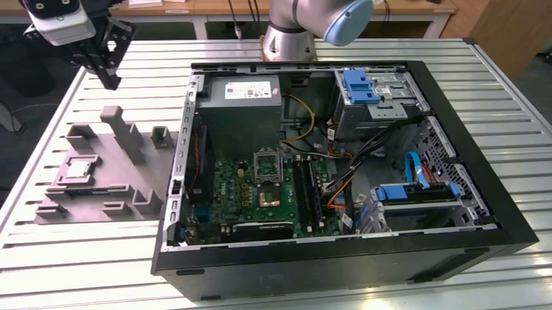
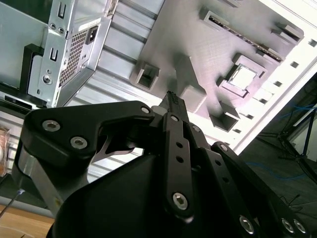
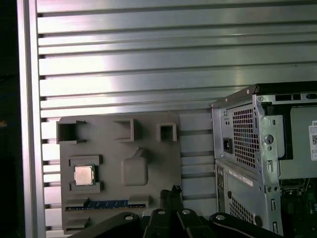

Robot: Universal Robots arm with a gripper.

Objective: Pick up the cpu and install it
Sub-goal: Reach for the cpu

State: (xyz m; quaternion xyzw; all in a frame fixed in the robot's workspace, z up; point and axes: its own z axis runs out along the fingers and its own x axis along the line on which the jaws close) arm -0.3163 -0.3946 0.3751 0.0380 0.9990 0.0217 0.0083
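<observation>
A robot arm's end effector (image 1: 111,81) hangs above a slatted metal counter (image 1: 86,258), over the far end of a grey tray (image 1: 112,177). Its two black fingers are closed together, tip against tip, with nothing between them.

The cpu (image 1: 79,169) lies flat in a shallow seat on the tray, metal top up, well apart from the end effector. It is a small silvery square with a pale rim. In the first wrist view the cpu (image 3: 83,174) sits between two low ridges, and its other two sides look open. Upright blocks stand elsewhere on the tray.

An open computer case (image 1: 483,161) lies just beside the tray, towards the exterior view's right. A green motherboard (image 1: 233,194) lies on its floor, with cables and drive bays around it.

The cpu is probably light, thin and rigid. Its smooth metal top gives little purchase, and its underside is likely delicate. The safest hold seems to be a gentle pinch on the two opposite edges that the ridges leave free, keeping it level.
</observation>
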